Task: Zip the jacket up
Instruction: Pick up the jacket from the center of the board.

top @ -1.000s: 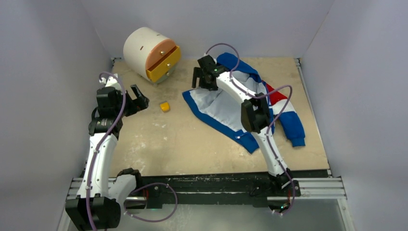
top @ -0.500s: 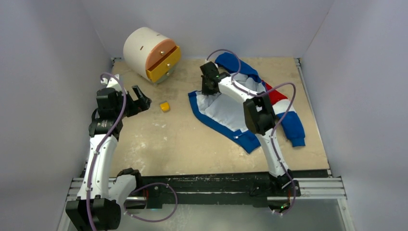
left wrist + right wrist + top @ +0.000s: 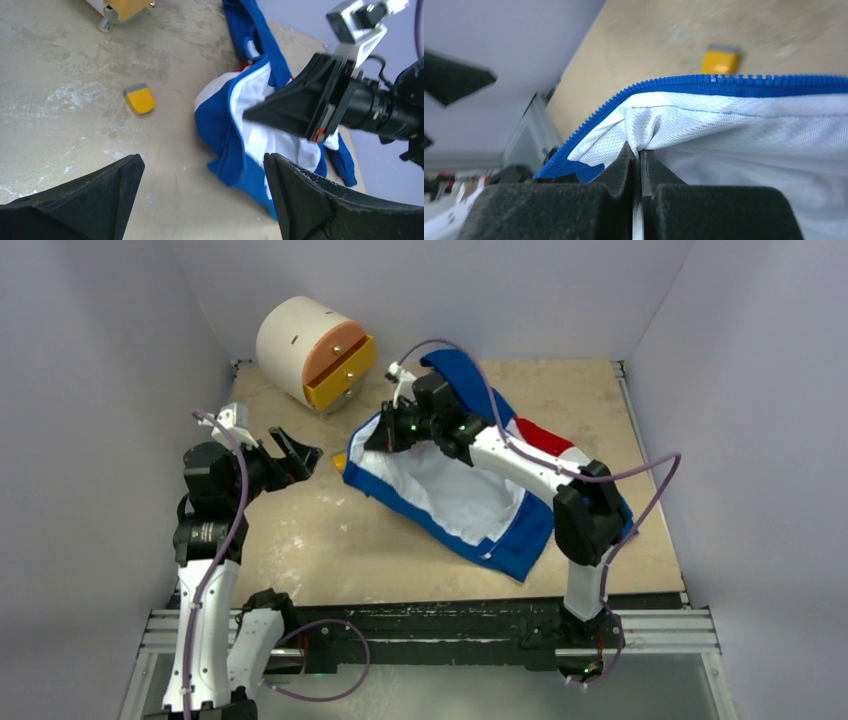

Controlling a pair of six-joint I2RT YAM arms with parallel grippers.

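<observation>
My right gripper [image 3: 641, 152] is clamped on the lining [image 3: 749, 120] of the jacket [image 3: 520, 540], just under its zipper teeth [image 3: 724, 80]. The jacket lies open on the right half of the desk [image 3: 400, 560]. The left gripper [image 3: 290, 455], spread wide, is near, on its left.

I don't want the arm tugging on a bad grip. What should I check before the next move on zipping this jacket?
1. Right gripper shut on the jacket: ok, it pinches the white lining just under the zipper teeth.
2. Left gripper open and empty: ok.
3. Jacket front closed: not ok, it lies open, lining up.
4. Zipper pull found: cannot tell, none shows.
5. Yellow block apart from the fabric: ok.
</observation>
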